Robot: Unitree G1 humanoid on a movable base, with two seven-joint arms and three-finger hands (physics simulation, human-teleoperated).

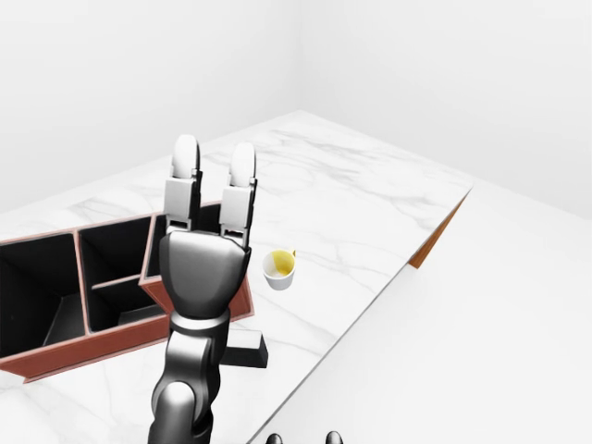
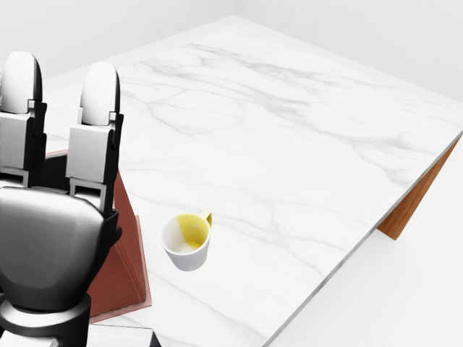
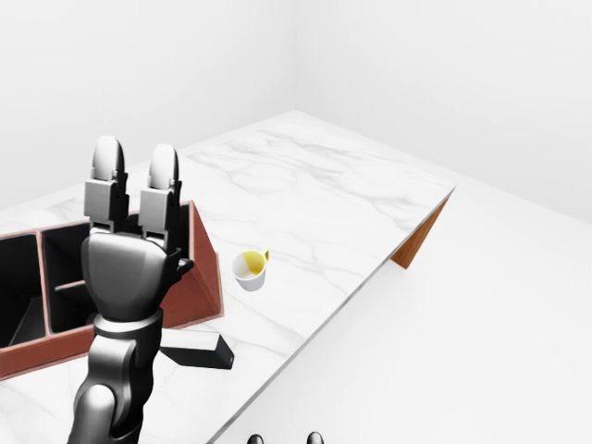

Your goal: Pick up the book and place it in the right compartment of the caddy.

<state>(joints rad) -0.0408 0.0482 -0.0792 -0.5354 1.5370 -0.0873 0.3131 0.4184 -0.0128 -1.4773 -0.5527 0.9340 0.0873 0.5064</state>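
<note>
My left hand (image 1: pixel 213 157) is raised over the table with its fingers straight up and open, holding nothing. It stands in front of the right end of the reddish-brown caddy (image 1: pixel 111 338), covering part of the right compartment. The caddy has several dark compartments and sits at the left of the left-eye view. A flat black book (image 1: pixel 245 350) lies on the marble just below the caddy's right end, partly hidden behind my left forearm. At the bottom edge, two dark fingertips (image 1: pixel 331 437) of my right hand peek in; its state does not show.
A white mug (image 2: pixel 187 241) with a yellow inside stands on the marble table (image 2: pixel 289 130), right of the caddy. The table's edge (image 1: pixel 370 305) runs diagonally from upper right to bottom centre, with a brown leg (image 2: pixel 409 206) under the far corner.
</note>
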